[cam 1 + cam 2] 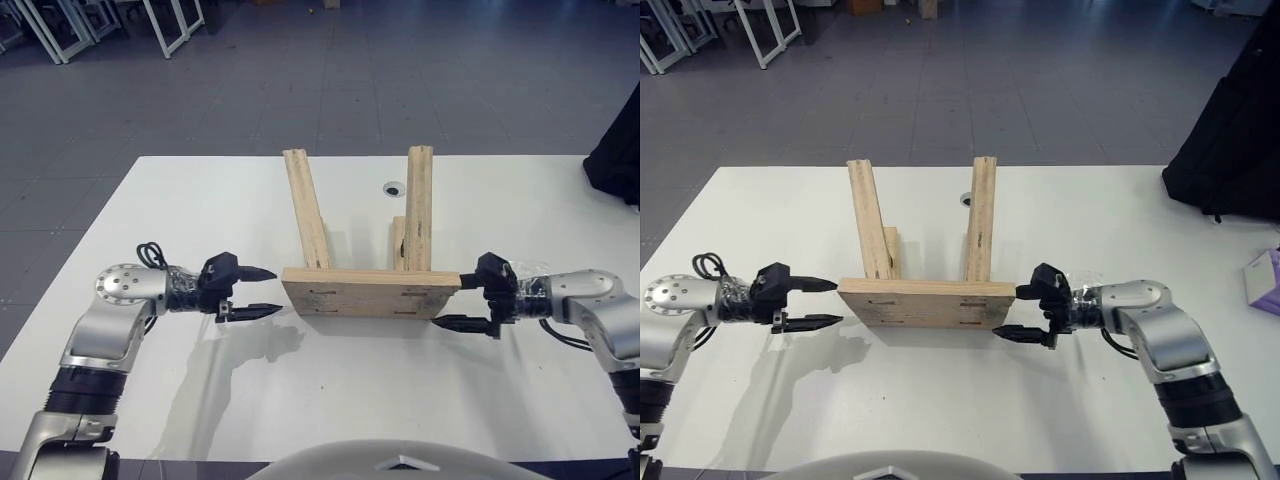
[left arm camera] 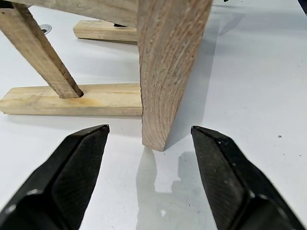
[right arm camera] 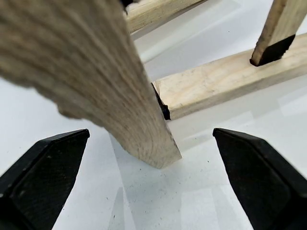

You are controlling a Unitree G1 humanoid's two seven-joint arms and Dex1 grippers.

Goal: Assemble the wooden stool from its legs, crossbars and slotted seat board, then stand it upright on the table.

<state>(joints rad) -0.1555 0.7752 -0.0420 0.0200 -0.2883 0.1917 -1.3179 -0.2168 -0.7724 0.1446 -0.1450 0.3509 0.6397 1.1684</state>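
I am looking out at what seems to be a lab or test hall. I am working over a plain white table (image 1: 200, 210) with a cable grommet (image 1: 393, 187) set in it, and a wide grey tiled floor (image 1: 420, 70) is stretching away behind. White metal frames (image 1: 170, 25) are standing at the far left, a black bag (image 1: 1230, 140) is sitting at the right, and a purple box (image 1: 1265, 282) is lying near the table's right edge.

Both end effectors (image 1: 279, 290) (image 1: 449, 302) spread wide
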